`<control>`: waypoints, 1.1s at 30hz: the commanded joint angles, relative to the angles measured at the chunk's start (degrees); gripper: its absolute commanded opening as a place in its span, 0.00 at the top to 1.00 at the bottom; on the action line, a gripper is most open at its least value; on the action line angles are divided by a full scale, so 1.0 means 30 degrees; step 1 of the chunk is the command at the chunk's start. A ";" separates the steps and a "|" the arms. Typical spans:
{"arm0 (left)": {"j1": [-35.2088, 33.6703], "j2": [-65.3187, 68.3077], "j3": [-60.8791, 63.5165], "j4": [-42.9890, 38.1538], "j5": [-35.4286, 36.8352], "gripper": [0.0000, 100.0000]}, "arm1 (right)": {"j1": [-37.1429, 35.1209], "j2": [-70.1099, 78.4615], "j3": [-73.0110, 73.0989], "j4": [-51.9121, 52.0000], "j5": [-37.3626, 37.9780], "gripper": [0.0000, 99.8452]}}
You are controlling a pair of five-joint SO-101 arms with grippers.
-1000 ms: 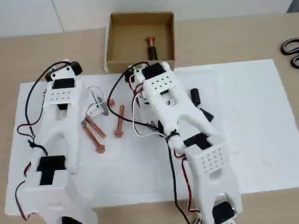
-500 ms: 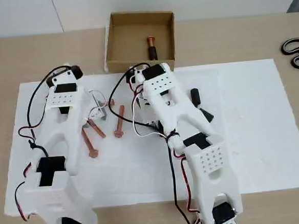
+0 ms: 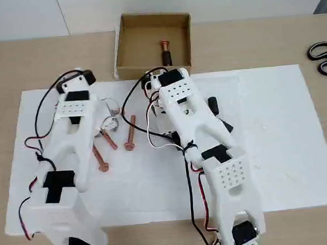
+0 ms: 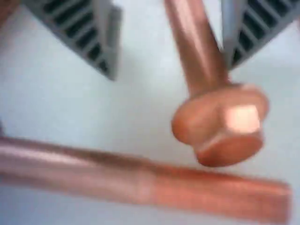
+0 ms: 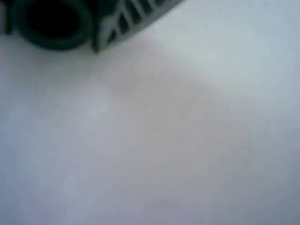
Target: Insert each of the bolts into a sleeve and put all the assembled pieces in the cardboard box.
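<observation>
Shifted a little, left tool straddles one bolt, spread, open white sheet beyond.

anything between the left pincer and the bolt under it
Nothing visible. The bolt lies with its shaft between the open fingers of the left pincer; a second bolt lies crosswise beside its head, not in the gap.
</observation>
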 commanded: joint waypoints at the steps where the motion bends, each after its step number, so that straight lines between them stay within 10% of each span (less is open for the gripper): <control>1: 0.0674 -0.0147 0.0044 -0.0176 0.0059 0.88 | -0.0249 -0.0103 0.0000 -0.0337 0.0029 1.00; 33: 0.1875 -0.5538 -0.2271 0.3106 -0.3458 1.00 | 0.0484 -0.1656 -0.0117 0.0278 0.1524 1.00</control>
